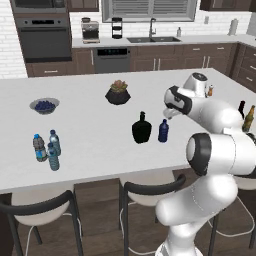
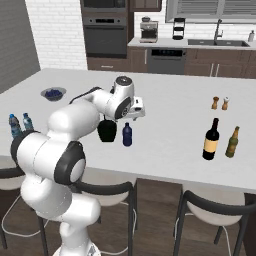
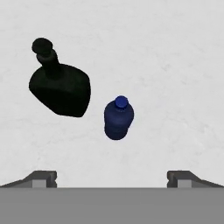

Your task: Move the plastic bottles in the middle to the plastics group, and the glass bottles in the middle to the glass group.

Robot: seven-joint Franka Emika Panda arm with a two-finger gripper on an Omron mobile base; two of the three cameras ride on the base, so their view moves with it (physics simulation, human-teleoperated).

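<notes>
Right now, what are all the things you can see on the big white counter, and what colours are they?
Navy bottle: one, dark blue, counter middle.
Squat bottle: one, black, beside the navy one.
Water bottles: three, clear with blue labels, left end.
Wine bottle: one, dark, cream label, right end.
Green bottle: one, olive, beside the wine bottle.
Shakers: two, small, behind those.
Bowl: one, grey, blue contents.
Plant pot: one, black.
Gripper: one, open, above the middle bottles.

The white arm reaches forward, wrist bent downward — its pincer (image 3: 112, 177) hangs wide open, gripping nothing.
</notes>
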